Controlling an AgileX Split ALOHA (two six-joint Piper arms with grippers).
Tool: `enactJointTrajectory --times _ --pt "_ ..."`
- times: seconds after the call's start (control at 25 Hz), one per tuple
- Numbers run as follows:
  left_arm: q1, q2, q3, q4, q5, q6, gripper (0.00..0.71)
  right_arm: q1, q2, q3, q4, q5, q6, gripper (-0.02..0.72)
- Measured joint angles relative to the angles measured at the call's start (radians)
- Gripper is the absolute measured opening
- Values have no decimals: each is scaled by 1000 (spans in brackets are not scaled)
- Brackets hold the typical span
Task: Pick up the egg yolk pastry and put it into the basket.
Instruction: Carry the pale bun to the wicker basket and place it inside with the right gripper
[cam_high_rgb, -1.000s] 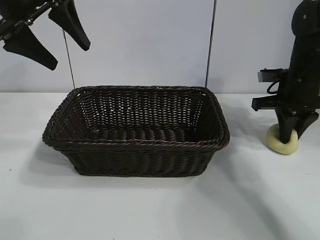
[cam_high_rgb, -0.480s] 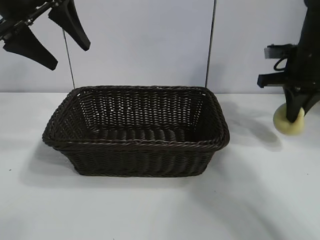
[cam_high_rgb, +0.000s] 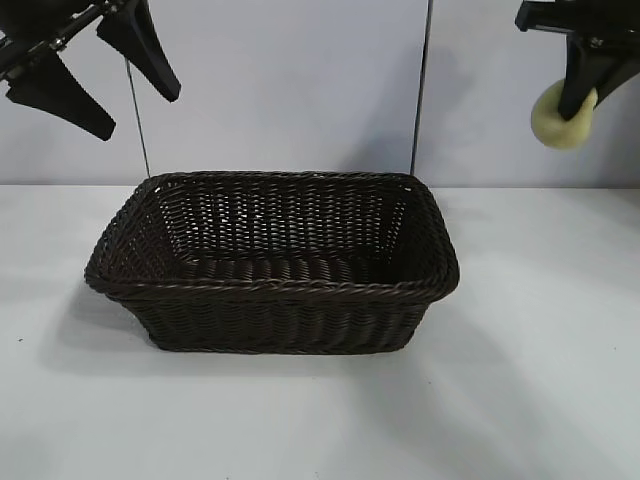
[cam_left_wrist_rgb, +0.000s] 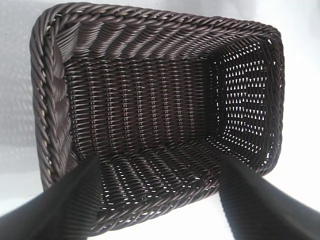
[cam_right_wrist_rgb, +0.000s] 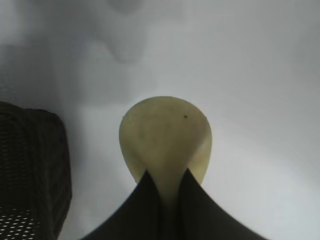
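Right pincer (cam_high_rgb: 578, 100) pinches the egg yolk pastry (cam_high_rgb: 560, 122) high, right of the basket (cam_high_rgb: 270, 290).

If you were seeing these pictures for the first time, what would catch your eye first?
The large dark brown woven wicker basket fills the middle of the white table, with nothing inside. High at the upper right, the right gripper pinches a small pale yellow rounded pastry in mid-air. The left gripper hangs open at the upper left.

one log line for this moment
right gripper: shut on egg yolk pastry, raised | basket: empty | left gripper: open, parked
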Motion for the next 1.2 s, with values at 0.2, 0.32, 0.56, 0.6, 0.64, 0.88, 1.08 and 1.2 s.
enactJointTrajectory --times 0.2,0.32,0.56,0.6,0.64,0.88,1.08,1.2 --pt "0 0 0 0 0 1 489 117 0 0 5 0 -4 34" --pt "0 0 0 0 0 1 489 187 0 0 8 0 -5 34" --pt "0 0 0 0 0 1 489 297 0 0 9 -5 1 34" --pt "0 0 0 0 0 1 489 313 0 0 9 -7 6 34" --pt "0 0 0 0 0 1 489 324 0 0 9 -14 14 34" --pt "0 0 0 0 1 2 489 369 34 -1 10 -52 19 34" --pt "0 0 0 0 1 3 489 373 98 -1 16 -89 20 34" --pt "0 0 0 0 1 3 489 373 127 -1 17 -122 20 34"
